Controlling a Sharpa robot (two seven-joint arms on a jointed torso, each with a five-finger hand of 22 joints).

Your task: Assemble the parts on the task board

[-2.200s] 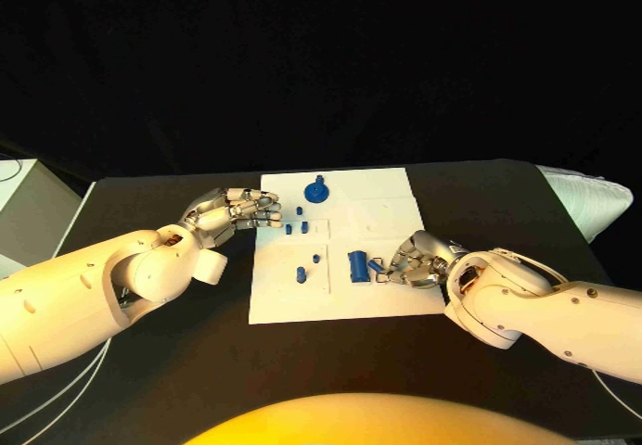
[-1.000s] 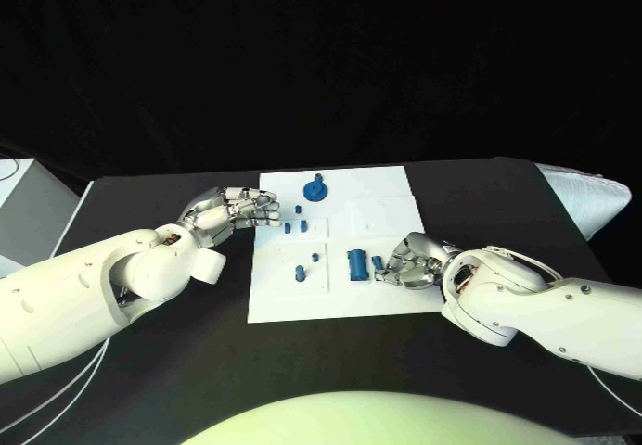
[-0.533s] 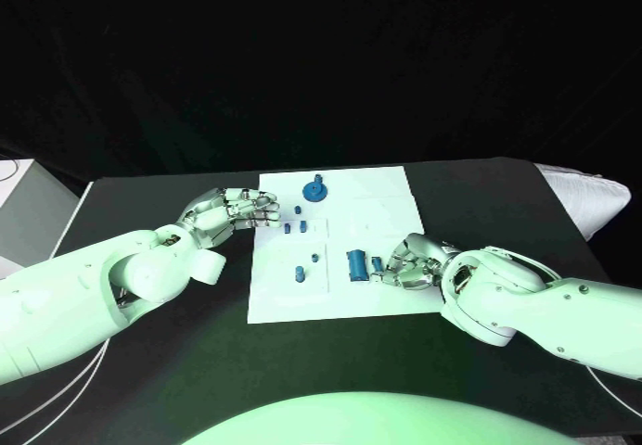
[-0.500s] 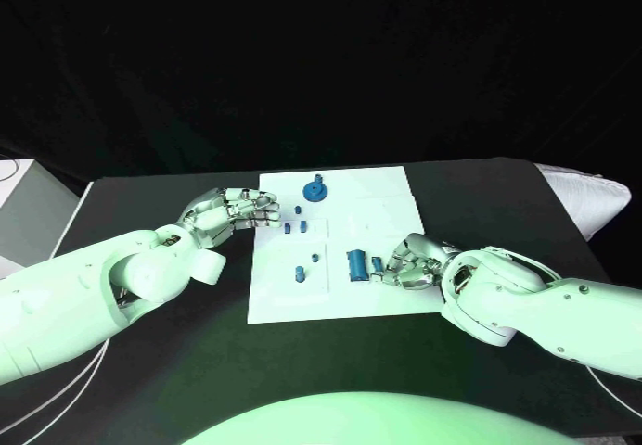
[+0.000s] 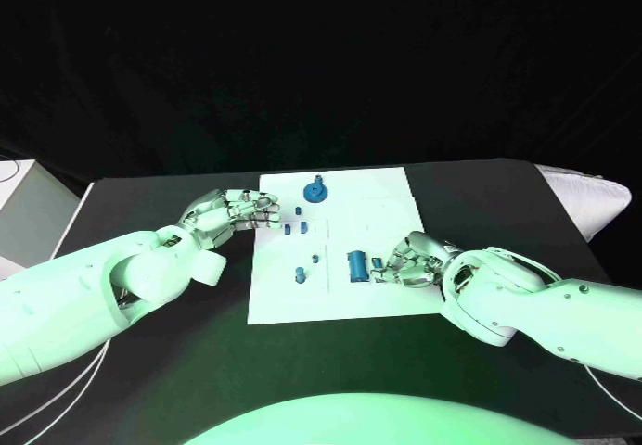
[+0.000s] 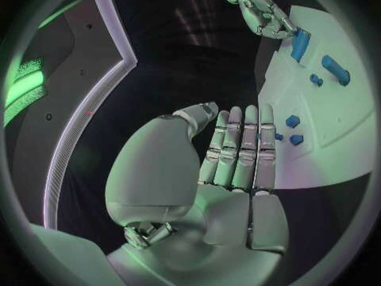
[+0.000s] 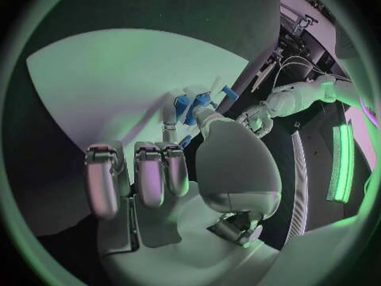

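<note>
A white task board (image 5: 361, 301) lies mid-table with small blue parts on it. The right hand (image 5: 412, 260) hovers over the board's right side, fingertips pinching a small blue part (image 7: 193, 103) just right of the larger blue block (image 5: 357, 265), probably to lift or seat it. The left hand (image 5: 230, 209) hovers at the board's far left edge, fingers together and gently curled, holding nothing, seemingly waiting near the small pegs (image 5: 297, 225).

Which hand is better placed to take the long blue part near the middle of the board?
Likely the right hand: its fingers are right beside the long blue part. The left hand is at the task board's far-left edge.
</note>
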